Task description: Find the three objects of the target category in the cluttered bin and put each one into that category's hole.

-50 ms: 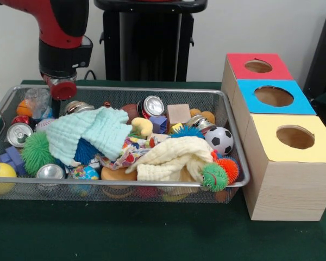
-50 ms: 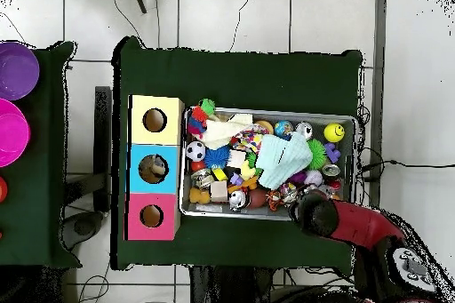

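- While your hand (image 1: pixel 63 89) hangs at the far left corner of the bin (image 1: pixel 236 179) in the front view, every box hole sits well off at the other end, so any carry runs the full length of the bin.
- Hand state: can't tell. Below the red cap end of the arm only a dark stem shows, no fingers to make out, nothing seen held.
- Target category isn't given, so judge by what's closest: cans look like a fair guess.
- One can (image 1: pixel 79 107) lies just beside the hand, toward the bin's middle; another can (image 1: pixel 17 133) sits near the left wall, toward the camera; a third can (image 1: pixel 151 105) is farther along the far wall, tilted with its top facing out.
- Overhead agrees: the hand (image 2: pixel 313 212) is over the bin edge nearest the robot's base, at the end away from the boxes.
- Boxes stand in a row touching the bin's end: red box (image 1: pixel 257 67), blue box (image 1: pixel 273 97), yellow box (image 1: pixel 293 137).
- A light green cloth (image 1: pixel 89 132) covers the middle, so more items may hide underneath; check there if you're short.
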Available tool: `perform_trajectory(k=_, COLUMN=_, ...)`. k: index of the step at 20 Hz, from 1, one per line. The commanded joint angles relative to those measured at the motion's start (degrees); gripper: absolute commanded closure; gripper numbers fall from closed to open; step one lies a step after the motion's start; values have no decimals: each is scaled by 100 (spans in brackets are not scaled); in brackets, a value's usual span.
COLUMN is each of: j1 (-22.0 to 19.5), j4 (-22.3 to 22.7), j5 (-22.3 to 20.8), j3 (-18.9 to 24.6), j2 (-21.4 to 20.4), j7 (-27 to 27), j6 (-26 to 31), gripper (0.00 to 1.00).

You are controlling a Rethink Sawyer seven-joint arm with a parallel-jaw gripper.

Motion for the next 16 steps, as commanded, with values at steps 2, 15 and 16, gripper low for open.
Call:
perform_trajectory(k=2, j1=-200, j4=-111, j5=206, j3=130, j2=-498, j7=153, j6=179, gripper=100)
perform_trajectory(k=15, j1=-1294, j4=843, j5=619, j3=1427, j2=-1808, j7=-731, j6=1241, gripper=100)
perform_trajectory(k=16, j1=-1350, j4=827, j5=655, j3=1495, j2=-1828, j7=-752, j6=1319, gripper=100)
